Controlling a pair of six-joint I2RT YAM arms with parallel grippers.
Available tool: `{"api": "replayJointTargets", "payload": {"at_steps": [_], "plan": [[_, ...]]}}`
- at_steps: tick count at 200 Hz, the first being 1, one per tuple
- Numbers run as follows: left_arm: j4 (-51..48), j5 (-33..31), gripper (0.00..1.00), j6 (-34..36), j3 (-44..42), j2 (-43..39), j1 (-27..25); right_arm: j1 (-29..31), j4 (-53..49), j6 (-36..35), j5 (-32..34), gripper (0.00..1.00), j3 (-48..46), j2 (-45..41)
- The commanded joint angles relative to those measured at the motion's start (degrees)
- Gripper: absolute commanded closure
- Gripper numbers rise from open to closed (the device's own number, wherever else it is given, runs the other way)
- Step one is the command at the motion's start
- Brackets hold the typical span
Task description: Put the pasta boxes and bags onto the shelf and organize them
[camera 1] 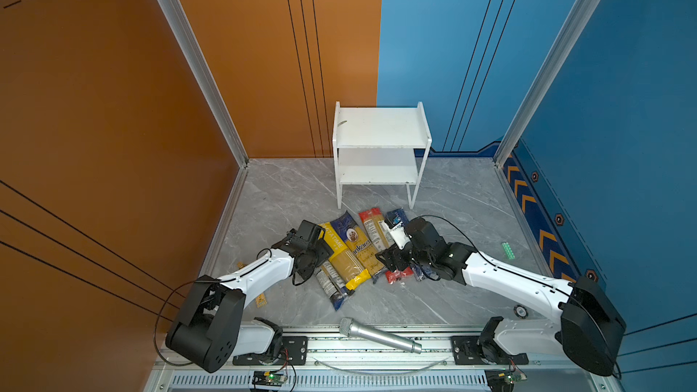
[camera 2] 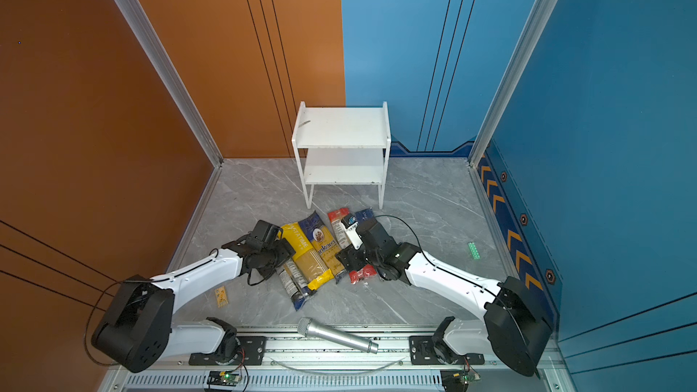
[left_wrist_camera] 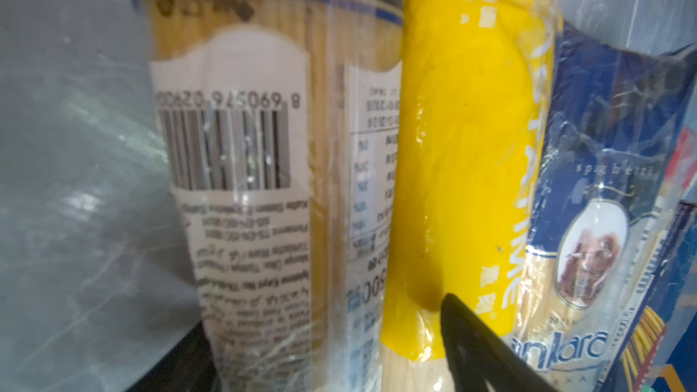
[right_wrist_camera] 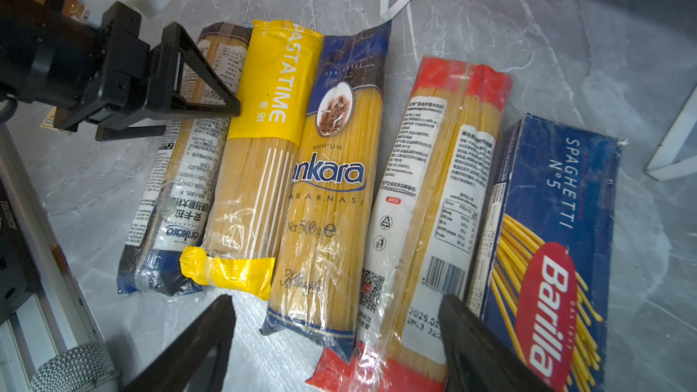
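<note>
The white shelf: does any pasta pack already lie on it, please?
No, neither board of the shelf holds a pack; the pasta packs lie on the floor before it.

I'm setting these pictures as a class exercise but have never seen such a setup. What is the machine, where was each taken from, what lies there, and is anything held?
A robot with two arms, each ending in a two-fingered gripper. Two pictures come from a twin camera overhead, two from cameras on the wrists. On the grey table five spaghetti packs lie side by side: a clear pack, a yellow pack, an Ankara pack, a red-ended pack and a Barilla box. Behind them stands a white shelf, boards bare. A silver microphone lies at the near edge. The left gripper sits over the clear pack, jaws apart; the right gripper hangs open above the packs. Nothing is lifted.
</note>
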Motion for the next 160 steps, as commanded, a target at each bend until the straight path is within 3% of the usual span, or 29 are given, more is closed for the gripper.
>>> {"api": "replayJointTargets", "payload": {"at_steps": [1,70,113,160], "plan": [[1.2,4.0,0.22,0.2,-3.7,4.0,-0.1,-0.4,0.8,0.5,1.9,0.17,-0.9,-1.3],[3.7,4.2,0.44,1.8,-4.4,5.1,2.1,-0.5,0.9,0.8,1.7,0.18,-0.9,-0.9],[4.1,7.2,0.71,6.2,-1.2,9.6,6.4,-0.7,0.9,0.9,2.2,0.18,-1.3,-1.3],[-0.4,7.1,0.73,11.7,4.3,12.5,9.0,-1.1,1.1,1.1,2.1,0.18,-1.5,-1.2]]}}
